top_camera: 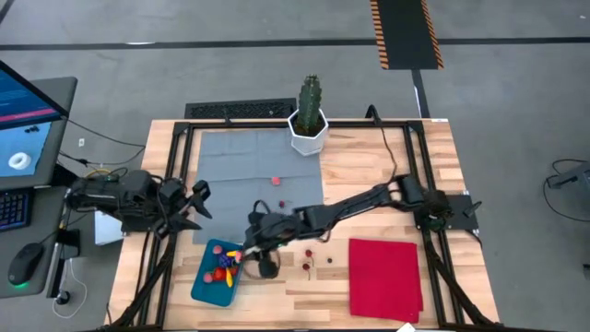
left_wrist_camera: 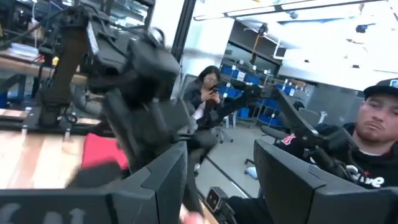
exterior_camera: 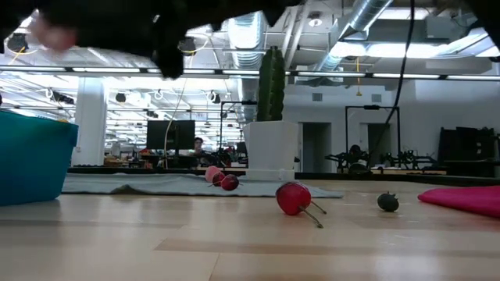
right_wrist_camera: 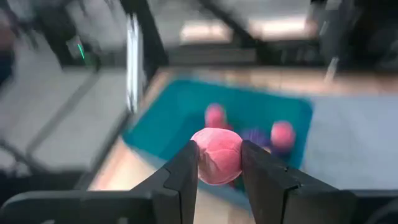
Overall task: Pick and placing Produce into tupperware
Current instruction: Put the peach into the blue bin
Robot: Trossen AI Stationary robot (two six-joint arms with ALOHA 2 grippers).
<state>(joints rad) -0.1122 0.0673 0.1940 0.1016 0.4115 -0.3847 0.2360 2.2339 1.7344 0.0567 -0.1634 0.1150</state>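
The right gripper (right_wrist_camera: 219, 163) clamps a pink toy fruit (right_wrist_camera: 216, 155) between its two fingers, poised above the teal tupperware (right_wrist_camera: 180, 112), which sits at the table's front left edge and already holds several pieces of produce (top_camera: 222, 268). More tiny fruits (exterior_camera: 294, 197) lie loose on the wood just beyond it. The left gripper (left_wrist_camera: 217, 174) waits at the table's left side, jaws parted and empty. The container's contents are blurred in the right wrist view; no writing is legible.

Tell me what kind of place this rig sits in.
Likely a robotics lab in an open industrial hall: exposed ceiling ducts, a monitor beside the wooden table, and seated people behind.
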